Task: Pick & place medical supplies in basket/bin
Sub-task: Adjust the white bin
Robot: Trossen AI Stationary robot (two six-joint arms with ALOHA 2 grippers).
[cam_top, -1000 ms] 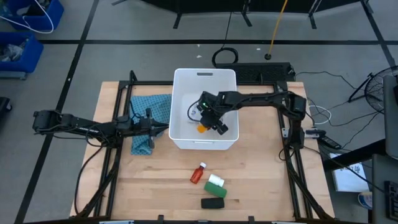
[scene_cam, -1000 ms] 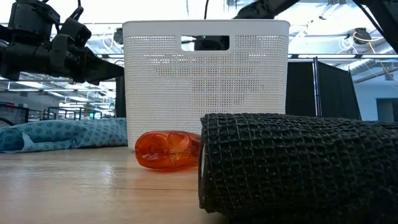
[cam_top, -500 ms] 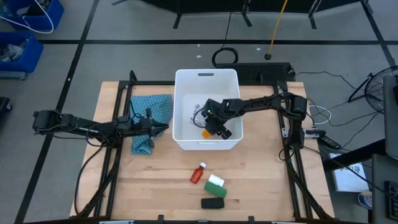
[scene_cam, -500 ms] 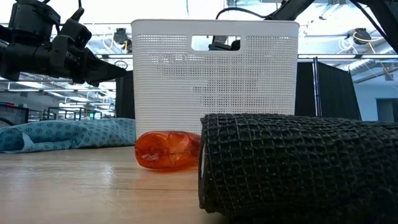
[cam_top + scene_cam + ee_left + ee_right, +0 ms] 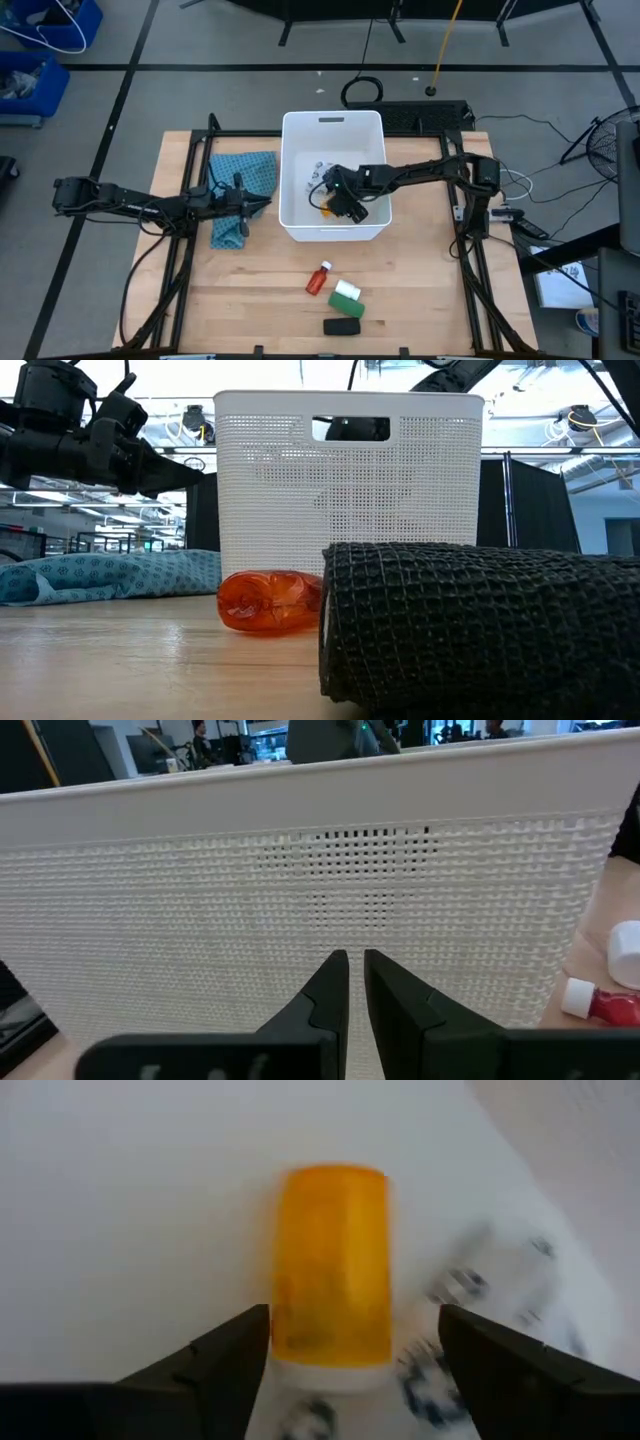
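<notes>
right gripper point(image 5: 352, 1342) inside tub point(image 5: 300, 225), jaws spread either side of orange bottle point(image 5: 333, 1262), not pinching. bottle likely light, rigid, slick; grip mid-body. left gripper point(image 5: 356, 982) beside tub, jaws near closed, empty.

The white tub point(image 5: 333, 124) stands mid-tabletop point(image 5: 260, 290), its tall walls barring any sideways entry; only the open top gives access. That opening is partly filled by the right arm, whose right tool point(image 5: 343, 203) sits low inside, fingers spread, with the small orange bottle point(image 5: 331, 1262) lying on the tub floor between them and the dotted packet point(image 5: 317, 170) just beside. The left tool point(image 5: 355, 982), fingers nearly together, faces the tub's left wall closely, above the teal cloth point(image 5: 240, 190). In front of the tub, open wood lies on either side of a cluster: red bottle point(image 5: 319, 279), white roll point(image 5: 347, 290), green block point(image 5: 346, 306), black bar point(image 5: 342, 327).
</notes>
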